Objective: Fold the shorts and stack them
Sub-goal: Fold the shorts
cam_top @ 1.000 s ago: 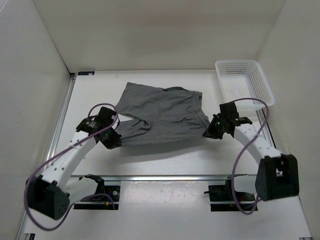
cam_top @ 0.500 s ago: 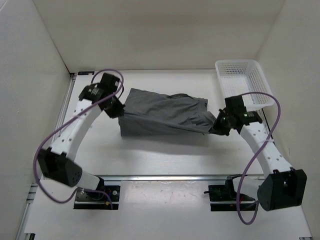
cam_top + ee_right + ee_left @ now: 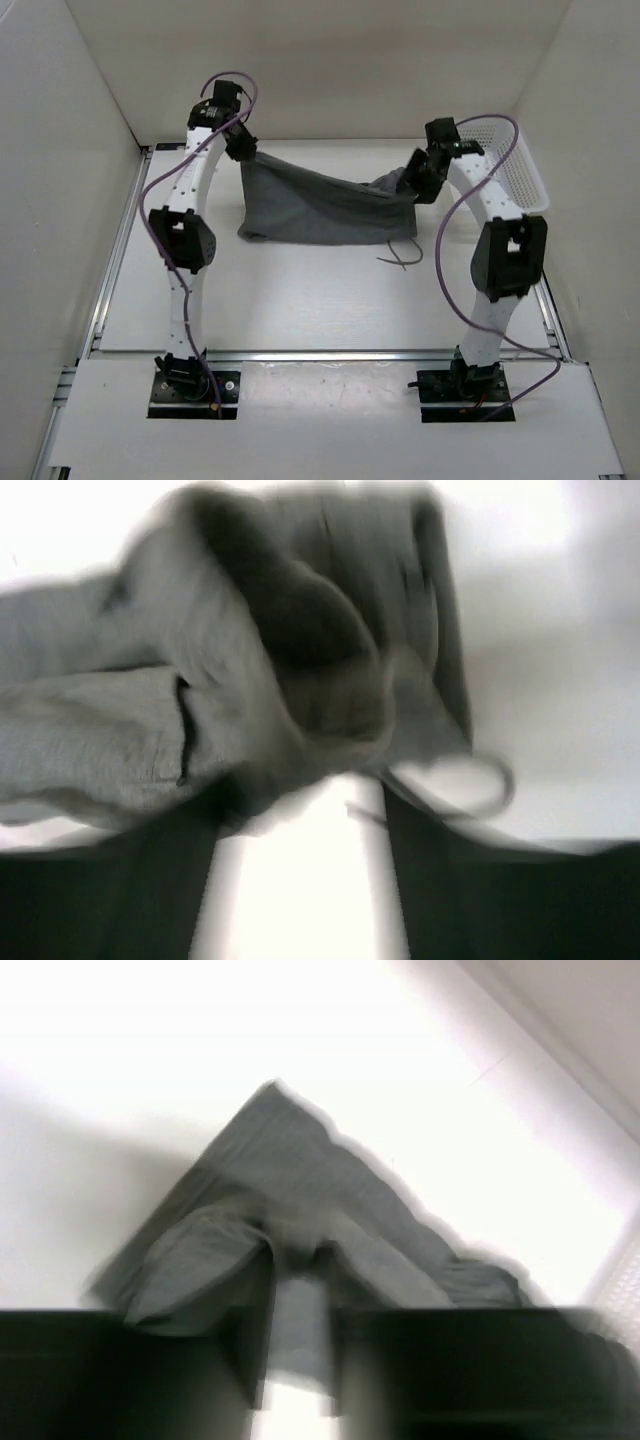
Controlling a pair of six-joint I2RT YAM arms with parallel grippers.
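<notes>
The dark grey shorts (image 3: 320, 205) hang and drape at the far side of the table, stretched between both grippers, the lower edge resting on the table. My left gripper (image 3: 243, 150) is at their upper left corner. In the left wrist view its jaws stand parted (image 3: 298, 1300) with a strip of the shorts (image 3: 300, 1180) still lying in the gap. My right gripper (image 3: 412, 185) is at the bunched right end. In the right wrist view it is open (image 3: 300, 820), the shorts (image 3: 200, 680) just past the tips. The drawstring (image 3: 400, 258) trails on the table.
A white mesh basket (image 3: 525, 180) stands at the far right, right behind the right arm. White walls close in the table at the back and on both sides. Both arms reach far out over the table.
Both arms have swung from the near middle to the far side, lifting and stretching the shorts between them. Both pairs of jaws have parted, the right wider than the left.
</notes>
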